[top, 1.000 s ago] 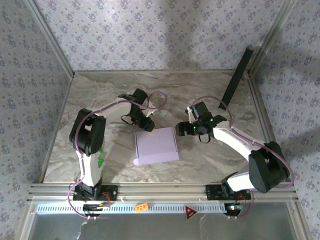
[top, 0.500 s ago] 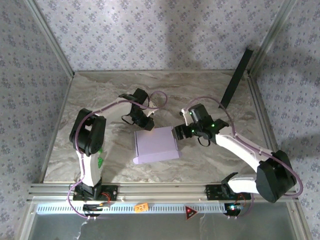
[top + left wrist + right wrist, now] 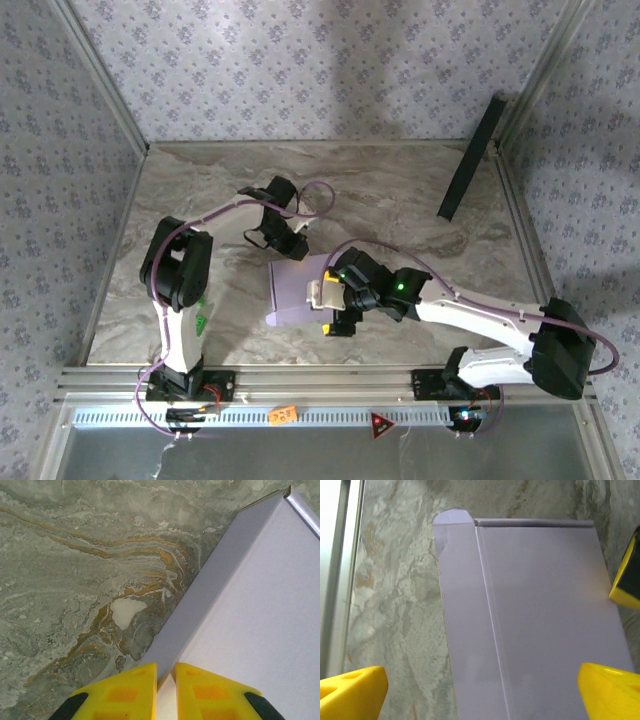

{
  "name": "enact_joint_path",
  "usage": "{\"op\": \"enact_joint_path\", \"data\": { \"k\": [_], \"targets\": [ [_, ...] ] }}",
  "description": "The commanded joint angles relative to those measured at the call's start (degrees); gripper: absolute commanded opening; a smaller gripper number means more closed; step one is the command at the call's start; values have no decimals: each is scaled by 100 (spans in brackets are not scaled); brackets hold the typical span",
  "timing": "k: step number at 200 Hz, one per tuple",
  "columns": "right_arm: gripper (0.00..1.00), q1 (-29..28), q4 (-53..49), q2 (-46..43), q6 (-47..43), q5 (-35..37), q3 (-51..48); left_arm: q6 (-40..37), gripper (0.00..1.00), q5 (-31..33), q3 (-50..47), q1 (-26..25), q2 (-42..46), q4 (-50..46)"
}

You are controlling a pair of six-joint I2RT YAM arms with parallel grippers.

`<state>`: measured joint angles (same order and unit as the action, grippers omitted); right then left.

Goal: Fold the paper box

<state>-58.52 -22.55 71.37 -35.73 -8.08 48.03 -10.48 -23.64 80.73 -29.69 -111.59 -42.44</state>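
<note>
Top: paper box [image 3: 296, 290] lies only partly folded, lavender side up, on the table [image 3: 200, 200] between the arms. left gripper [image 3: 296, 252] is at its far edge, right gripper [image 3: 326, 308] over its right half.

Left wrist: fingers [image 3: 127, 692] almost pressed together, pinching the box's thin side wall.

Right wrist: fingers [image 3: 350, 692] spread wide with the box below, nothing held. Can't tell if they touch it. A rounded tab sticks out at one corner.

Handling, my guess: light thin card that creases easily and slides on the stone. Pinch edges or tabs, press panels beside the fold lines, go gently.
</note>
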Motion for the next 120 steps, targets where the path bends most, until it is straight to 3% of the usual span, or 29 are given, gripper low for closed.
{"op": "enact_joint_path", "data": {
  "k": [1,51,120],
  "targets": [
    [99,-73,-219,131,-1049,356,74,-64,17,342,104,5,-278,-97],
    [97,-104,45,653,-1547,825,211,-88,18,415,188,7,-363,-149],
    [81,27,129,1194,-2007,1177,777,-109,18,463,278,7,-399,-210]
  ]
}}
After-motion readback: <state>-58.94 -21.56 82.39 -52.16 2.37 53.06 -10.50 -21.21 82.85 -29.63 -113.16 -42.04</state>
